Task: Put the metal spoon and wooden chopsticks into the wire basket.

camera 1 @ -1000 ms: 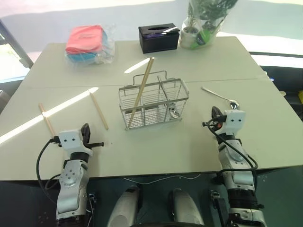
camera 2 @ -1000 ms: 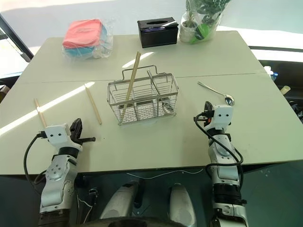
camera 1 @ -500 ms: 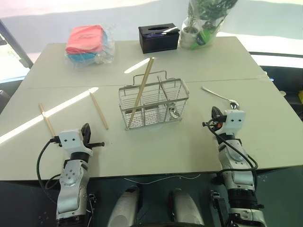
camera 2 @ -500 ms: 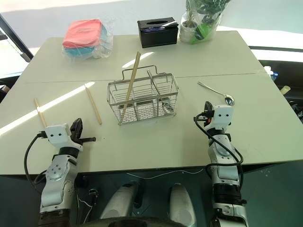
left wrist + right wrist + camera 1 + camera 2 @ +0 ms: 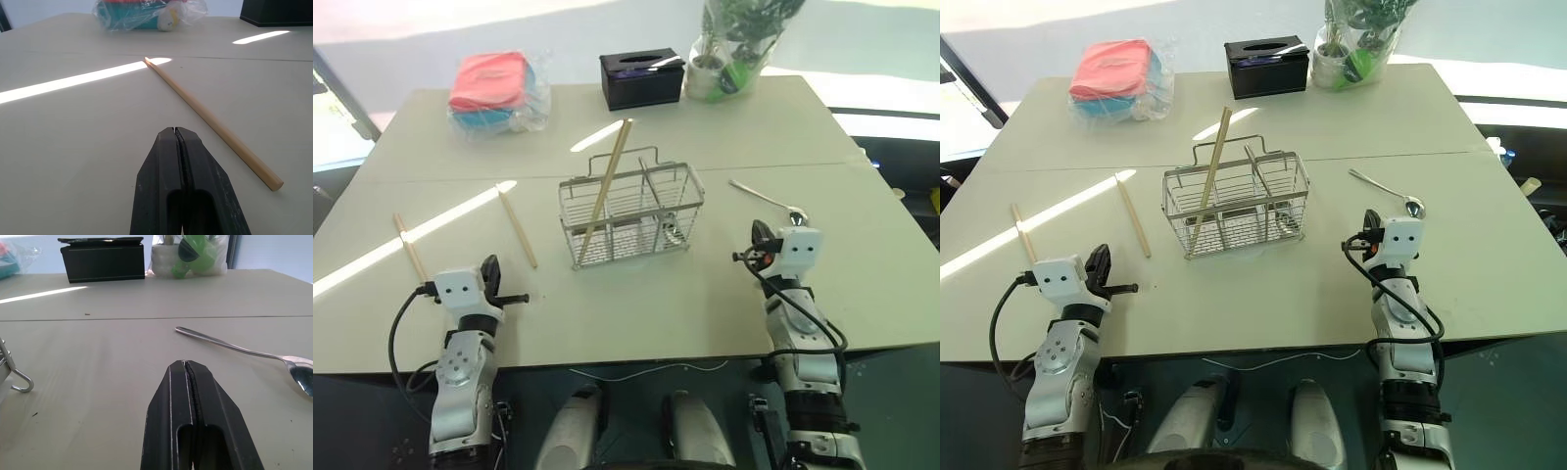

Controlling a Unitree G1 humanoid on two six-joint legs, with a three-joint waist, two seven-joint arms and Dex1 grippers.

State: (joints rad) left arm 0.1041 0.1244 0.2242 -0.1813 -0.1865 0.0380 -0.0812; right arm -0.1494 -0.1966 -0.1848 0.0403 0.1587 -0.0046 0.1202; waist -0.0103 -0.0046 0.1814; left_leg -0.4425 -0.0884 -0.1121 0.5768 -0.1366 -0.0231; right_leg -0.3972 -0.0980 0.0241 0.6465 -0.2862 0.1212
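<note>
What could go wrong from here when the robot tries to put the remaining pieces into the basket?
1. The metal spoon and two wooden chopsticks lie flat on the table; both shut grippers, left and right, may slide over such thin pieces.
2. One chopstick already leans tilted in the wire basket; a bump could knock it out.
3. The light basket may shift or tip when pushed.
</note>
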